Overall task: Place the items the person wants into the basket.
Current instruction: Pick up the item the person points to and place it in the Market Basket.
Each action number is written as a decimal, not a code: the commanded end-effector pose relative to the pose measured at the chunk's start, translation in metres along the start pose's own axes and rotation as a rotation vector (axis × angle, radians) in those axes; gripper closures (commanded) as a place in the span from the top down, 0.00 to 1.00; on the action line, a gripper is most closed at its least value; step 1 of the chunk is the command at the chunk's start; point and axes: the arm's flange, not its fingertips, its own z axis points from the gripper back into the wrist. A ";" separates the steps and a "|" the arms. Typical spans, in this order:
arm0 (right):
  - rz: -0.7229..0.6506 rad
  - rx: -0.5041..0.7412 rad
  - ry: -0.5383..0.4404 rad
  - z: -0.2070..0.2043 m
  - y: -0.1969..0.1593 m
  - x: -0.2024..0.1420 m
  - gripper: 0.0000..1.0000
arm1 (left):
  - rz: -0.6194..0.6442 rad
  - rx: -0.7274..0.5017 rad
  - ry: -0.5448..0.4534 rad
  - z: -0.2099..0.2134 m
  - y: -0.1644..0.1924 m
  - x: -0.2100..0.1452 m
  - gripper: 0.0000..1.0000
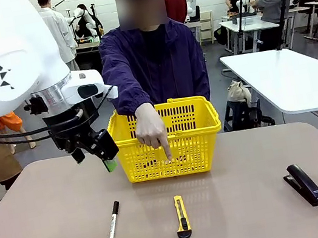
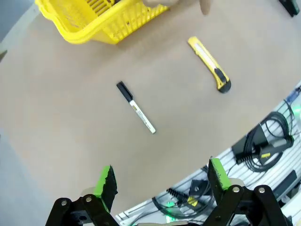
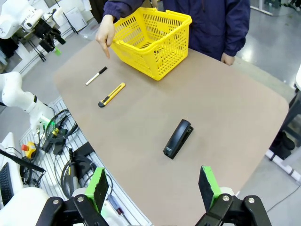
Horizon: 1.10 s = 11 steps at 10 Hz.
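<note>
Green pads come first: the left gripper [image 2: 161, 175] hangs above the table [image 2: 56, 141] with its fingers spread wide and nothing between them. Ahead of those fingertips, well apart from them, lies the white marker [image 2: 135, 107]. Farther ahead again sits the utility knife [image 2: 209, 64], flat on the table and touching nothing. Over to the right gripper [image 3: 153, 182]: its fingers are just as wide and just as empty, with the black stapler [image 3: 178, 138] ahead of them and the knife far beyond that. Past the knife, the person's hand [image 1: 150, 130] points a forefinger down toward it, in front of the yellow basket [image 1: 200, 142], so the knife looks like the wanted item. It should handle light and stiff, with smooth plastic that could slip. Low and slim as it lies, it calls for a pinch across the narrow body near the middle, fingertips brought right down to the surface.
</note>
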 end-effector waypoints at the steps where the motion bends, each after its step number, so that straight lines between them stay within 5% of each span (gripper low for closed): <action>1: 0.011 0.018 -0.037 0.000 -0.002 0.001 1.00 | -0.012 0.001 0.030 0.003 -0.004 -0.003 1.00; 9: 0.011 0.018 -0.037 0.000 -0.002 0.001 1.00 | -0.021 -0.021 0.021 0.001 -0.004 -0.003 1.00; 11: 0.011 0.018 -0.037 0.000 -0.002 0.001 1.00 | 0.028 0.001 0.090 -0.022 -0.056 0.033 1.00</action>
